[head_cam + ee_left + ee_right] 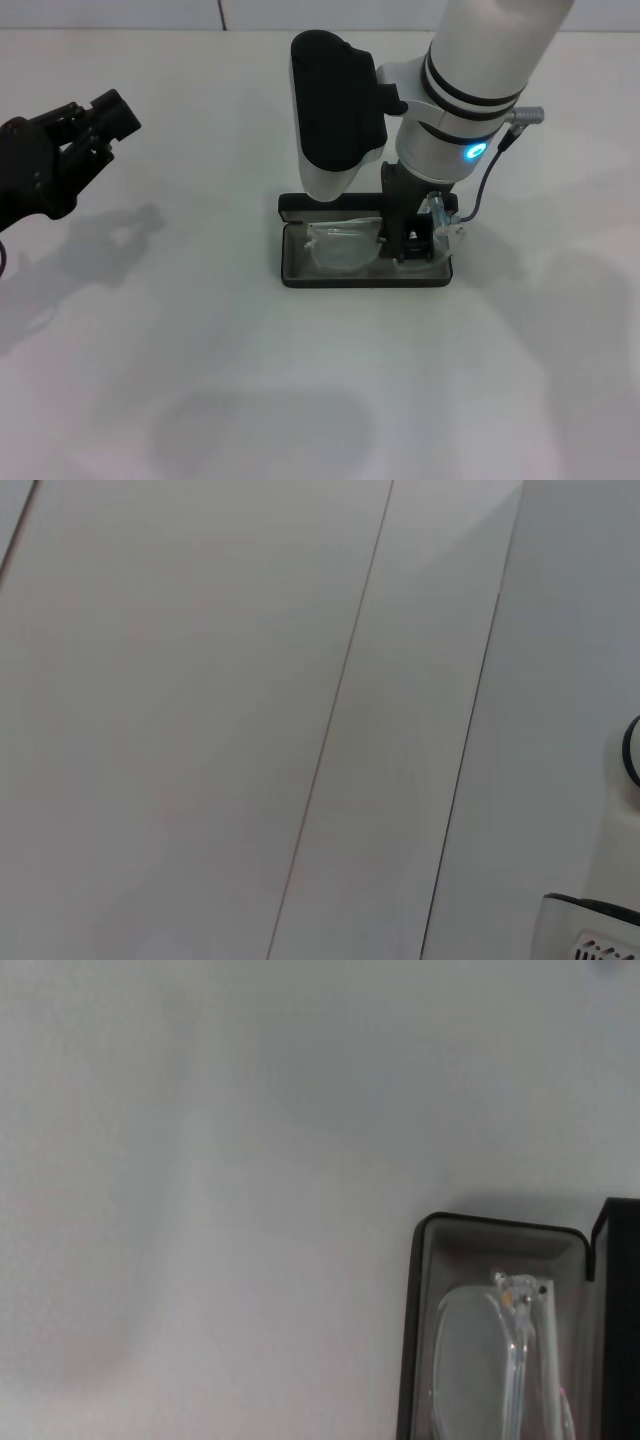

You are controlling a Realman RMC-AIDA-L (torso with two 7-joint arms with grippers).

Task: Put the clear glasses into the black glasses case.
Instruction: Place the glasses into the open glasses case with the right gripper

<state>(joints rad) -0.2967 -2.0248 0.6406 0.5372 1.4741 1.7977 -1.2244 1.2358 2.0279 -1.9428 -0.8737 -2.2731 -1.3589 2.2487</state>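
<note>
While the right end effector (412,243) hovers low over the open black glasses case (300,275) mid-tabletop (200,380), the clear glasses (340,248) lie inside it. Whether it pinches them, I cannot tell. Placing looks nearly done; letting go remains. Left end effector (95,125) idles, nearly closed, far left.

One pair of clear glasses (345,245) and one black glasses case (300,275) are in view. Two grippers show: the left gripper (100,125) and the right gripper (412,240).
</note>
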